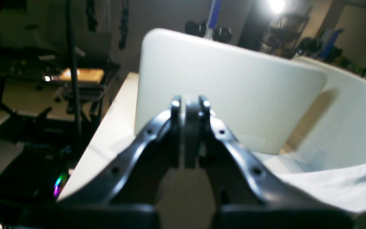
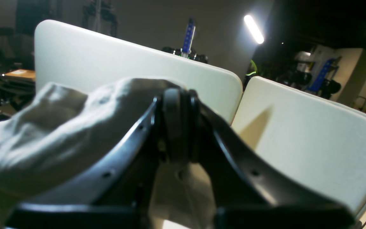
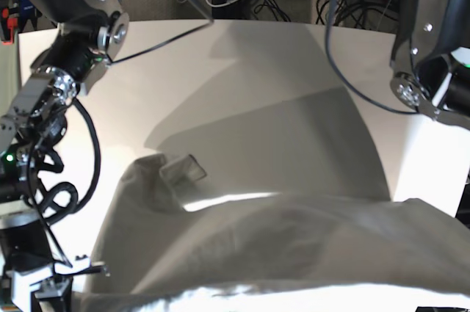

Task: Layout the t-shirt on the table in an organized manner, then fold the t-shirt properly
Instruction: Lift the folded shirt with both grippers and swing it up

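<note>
In the base view, the right arm [image 3: 70, 62] comes down the 9 o'clock side and the left arm [image 3: 429, 70] hangs in at 2 o'clock. The t-shirt [image 3: 294, 246] is lifted, filling the lower half over the table [image 3: 242, 70].

Right gripper [image 2: 176, 105] is pinched tight on the shirt, cloth bunched at its 9 o'clock. Left gripper [image 1: 191, 105] is clamped closed too; can't tell if it's got fabric, the shirt sits at its 4 o'clock.
</note>
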Tool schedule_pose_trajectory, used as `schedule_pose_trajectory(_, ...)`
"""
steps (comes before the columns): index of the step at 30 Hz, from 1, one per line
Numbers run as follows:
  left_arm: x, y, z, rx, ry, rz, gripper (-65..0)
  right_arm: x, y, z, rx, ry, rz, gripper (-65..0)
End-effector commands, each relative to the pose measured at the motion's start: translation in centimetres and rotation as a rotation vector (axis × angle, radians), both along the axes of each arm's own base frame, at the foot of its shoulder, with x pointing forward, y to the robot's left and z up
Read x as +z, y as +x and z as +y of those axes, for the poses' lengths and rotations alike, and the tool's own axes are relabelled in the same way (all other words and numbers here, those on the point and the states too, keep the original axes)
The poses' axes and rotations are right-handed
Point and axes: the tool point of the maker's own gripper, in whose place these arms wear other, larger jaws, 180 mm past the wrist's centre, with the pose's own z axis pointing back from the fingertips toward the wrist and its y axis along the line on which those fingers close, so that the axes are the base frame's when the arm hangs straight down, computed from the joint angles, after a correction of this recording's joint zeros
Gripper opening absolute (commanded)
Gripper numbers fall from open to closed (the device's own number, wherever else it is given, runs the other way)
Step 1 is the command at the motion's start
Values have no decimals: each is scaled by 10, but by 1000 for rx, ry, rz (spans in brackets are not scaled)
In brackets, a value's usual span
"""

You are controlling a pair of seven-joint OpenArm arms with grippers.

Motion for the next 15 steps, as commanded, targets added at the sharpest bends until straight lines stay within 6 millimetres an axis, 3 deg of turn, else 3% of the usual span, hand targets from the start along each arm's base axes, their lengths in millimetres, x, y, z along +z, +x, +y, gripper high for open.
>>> schedule_pose_trajectory(1, 20, -6, -1, 0, 13, -71, -647, 25, -7, -1, -1, 33, -90, -627)
schedule_pose_trajectory(5, 27, 3, 0, 8, -1, -72, -647, 33, -4, -15, -33, 80, -105, -627)
schedule_pose_trajectory(8, 25, 25, -14, -31, -24, -49, -647, 37, 1, -26, -54, 124, -113, -625)
schedule_pose_trajectory(15, 38, 47, -42, -40, -16, -99, -647, 35, 19, -52, -89, 187, -91, -613)
